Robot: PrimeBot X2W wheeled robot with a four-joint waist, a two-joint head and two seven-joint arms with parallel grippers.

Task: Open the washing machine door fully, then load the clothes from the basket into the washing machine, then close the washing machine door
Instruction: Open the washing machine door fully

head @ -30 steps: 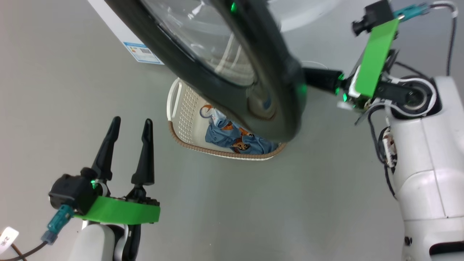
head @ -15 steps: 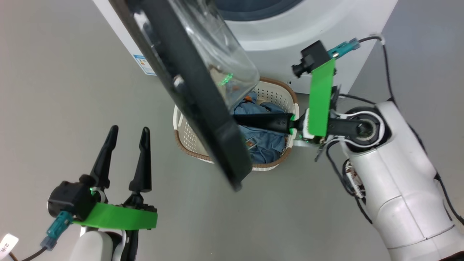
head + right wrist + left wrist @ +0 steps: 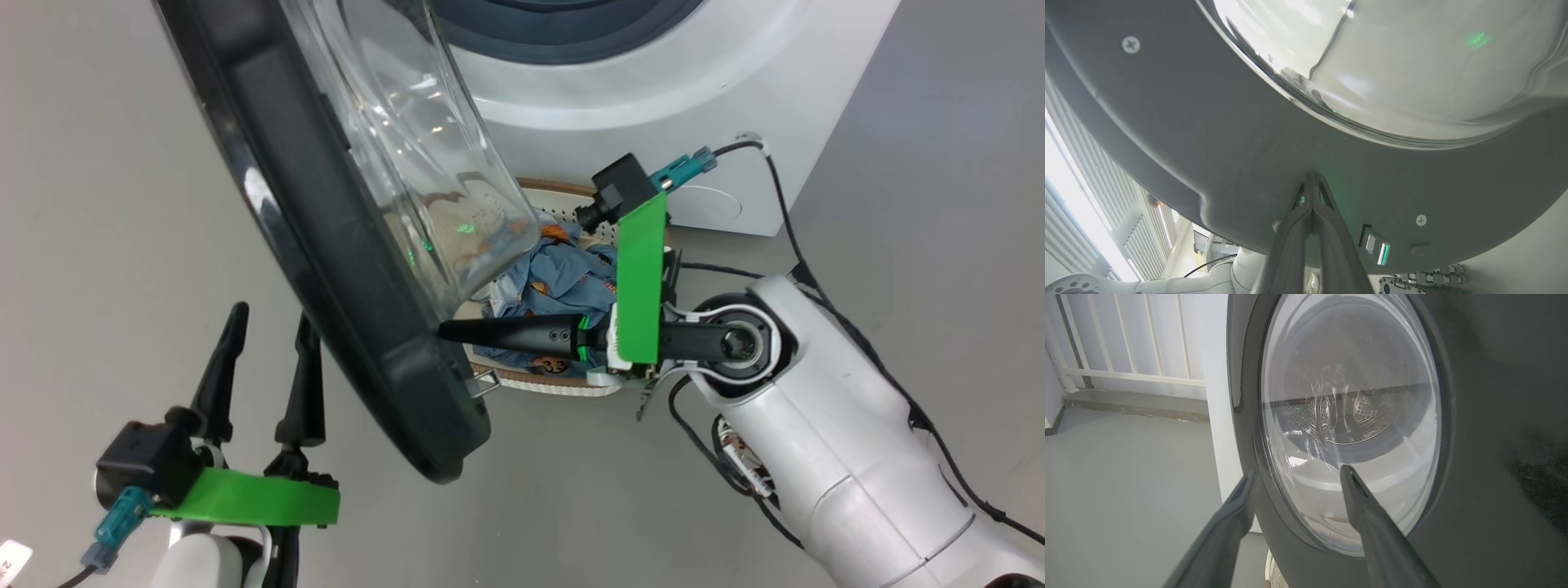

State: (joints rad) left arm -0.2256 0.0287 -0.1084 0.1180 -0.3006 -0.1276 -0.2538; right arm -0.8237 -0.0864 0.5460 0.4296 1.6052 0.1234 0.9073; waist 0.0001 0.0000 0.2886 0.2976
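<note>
Right gripper (image 3: 445,331) fingers pressed together, empty, tips on door (image 3: 326,245) rim, probably pushing it open; left gripper (image 3: 272,314) fingers spread, empty.

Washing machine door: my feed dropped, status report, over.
Right gripper shut, tips on the washing machine door inner rim. Left gripper open, empty. Door swung out over the basket; clothes inside.

Arms: glossy white moulded shells. Right forearm (image 3: 824,457) has thin black cables (image 3: 781,208) looped along it. Each wrist has a flat bright-green plate (image 3: 641,282), a small black camera block (image 3: 616,189) and a teal plug (image 3: 682,169). Left pincer (image 3: 273,314) and right pincer (image 3: 447,331): long, tapering matt-black fingers, green glow at the base.
</note>
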